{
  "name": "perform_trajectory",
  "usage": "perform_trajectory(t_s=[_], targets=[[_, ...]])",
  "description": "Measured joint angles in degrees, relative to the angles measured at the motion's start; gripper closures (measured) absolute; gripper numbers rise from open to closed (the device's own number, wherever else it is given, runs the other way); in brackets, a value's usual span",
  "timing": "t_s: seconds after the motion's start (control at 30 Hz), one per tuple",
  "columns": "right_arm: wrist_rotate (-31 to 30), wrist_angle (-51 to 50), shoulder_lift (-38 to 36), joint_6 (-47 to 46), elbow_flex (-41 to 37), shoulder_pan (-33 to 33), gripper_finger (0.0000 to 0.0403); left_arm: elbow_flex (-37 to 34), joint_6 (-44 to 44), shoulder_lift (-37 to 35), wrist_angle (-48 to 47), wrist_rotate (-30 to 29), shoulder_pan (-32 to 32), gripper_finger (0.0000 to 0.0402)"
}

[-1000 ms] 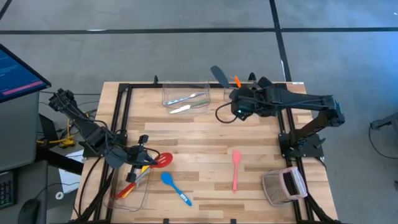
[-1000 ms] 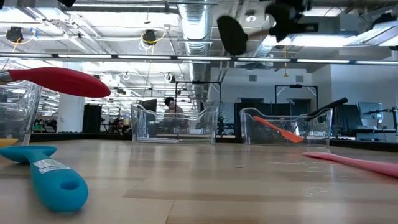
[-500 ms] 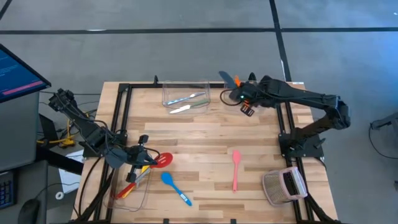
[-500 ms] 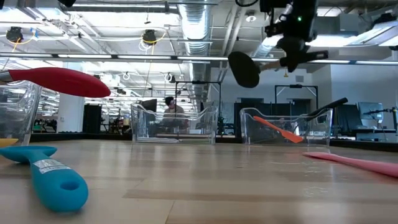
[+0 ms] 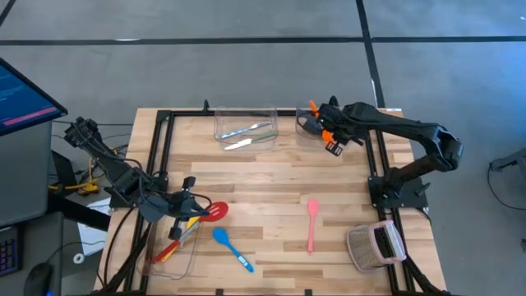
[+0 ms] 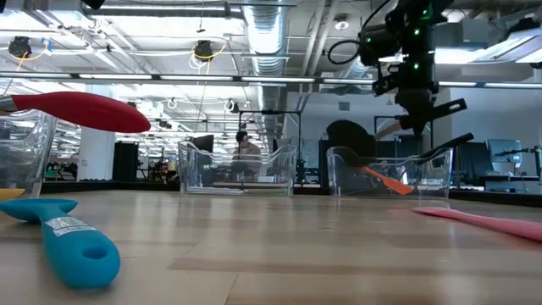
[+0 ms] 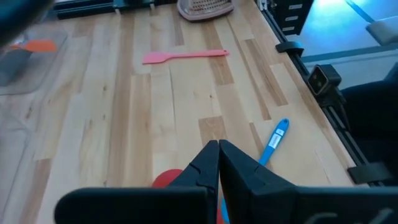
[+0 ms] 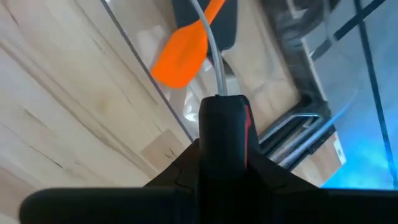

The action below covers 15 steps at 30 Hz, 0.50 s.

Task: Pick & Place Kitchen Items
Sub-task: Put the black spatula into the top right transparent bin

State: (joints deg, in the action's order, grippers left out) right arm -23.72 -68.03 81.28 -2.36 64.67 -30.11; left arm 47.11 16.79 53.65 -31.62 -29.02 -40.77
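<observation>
Lowered since before, the right gripper (image 5: 323,130) clenches a black turner (image 6: 349,140) over the rear bin (image 6: 388,174) holding an orange spatula (image 8: 182,55).

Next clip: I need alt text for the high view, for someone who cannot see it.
Seen from above, the right hand lowers a black turner into a clear bin at the wooden table's far edge, beside an orange spatula. The left hand is closed and empty above a red slotted spoon near the front-left; a blue spatula and pink spatula lie loose.
</observation>
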Motion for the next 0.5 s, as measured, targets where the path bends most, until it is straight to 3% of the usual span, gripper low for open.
perform_trajectory(t_s=[0.17, 0.5], targets=[[2.2, 0.5, 3.9, 2.5, 0.0, -2.4, 0.0343, 0.0, 0.0, 0.0, 0.1, -0.7, 0.0, 0.0399], [0.8, 1.7, 8.1, 4.0, 0.0, -4.6, 0.0343, 0.0, 0.0, 0.0, 0.4, -0.8, 0.0, 0.0399]])
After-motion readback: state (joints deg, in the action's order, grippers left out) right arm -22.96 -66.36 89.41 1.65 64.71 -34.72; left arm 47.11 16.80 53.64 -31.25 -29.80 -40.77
